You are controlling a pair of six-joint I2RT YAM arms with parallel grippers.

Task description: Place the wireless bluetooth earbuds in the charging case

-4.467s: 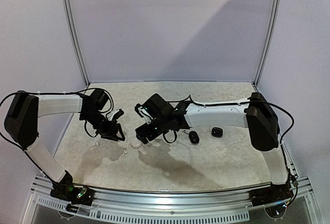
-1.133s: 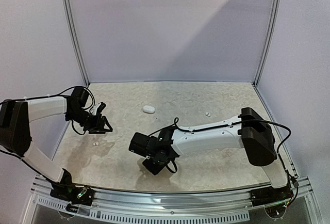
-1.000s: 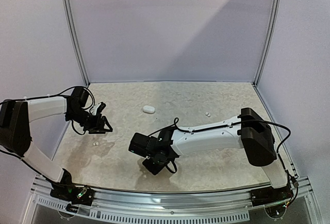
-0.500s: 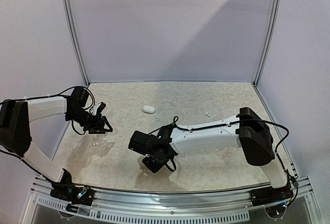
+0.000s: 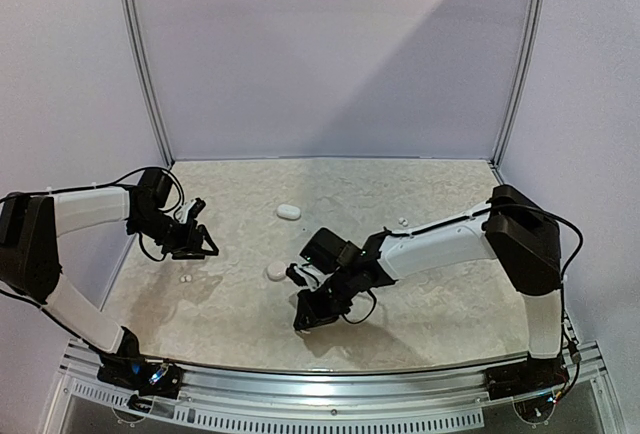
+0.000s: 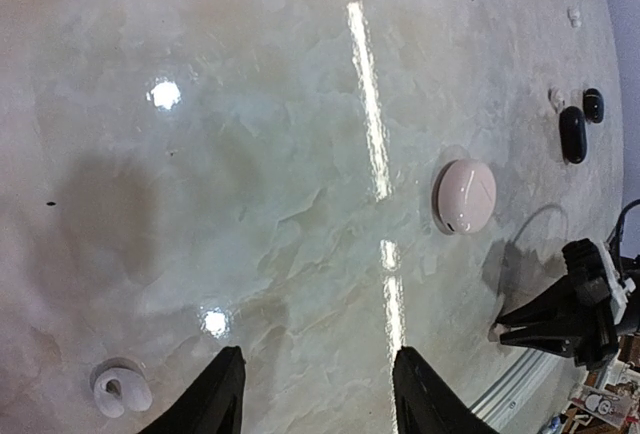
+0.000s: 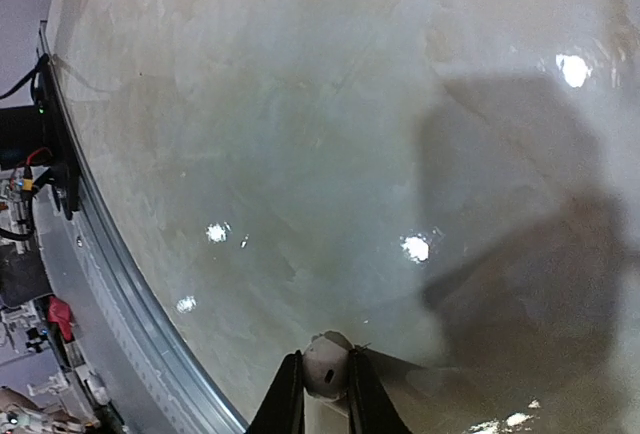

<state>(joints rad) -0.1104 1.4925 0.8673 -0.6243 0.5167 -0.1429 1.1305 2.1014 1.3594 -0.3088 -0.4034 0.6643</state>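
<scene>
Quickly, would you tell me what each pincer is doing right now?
Left pincer: open, holding nothing.
Right pincer: closed on a white earbud.

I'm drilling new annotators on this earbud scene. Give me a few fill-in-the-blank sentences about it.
1. The right gripper pinches a small ____ earbud.
2. The left gripper is ____, with nothing between its fingers.
3. A loose earbud lies on the table beside the ____ gripper.
Missing words: white; open; left.
</scene>
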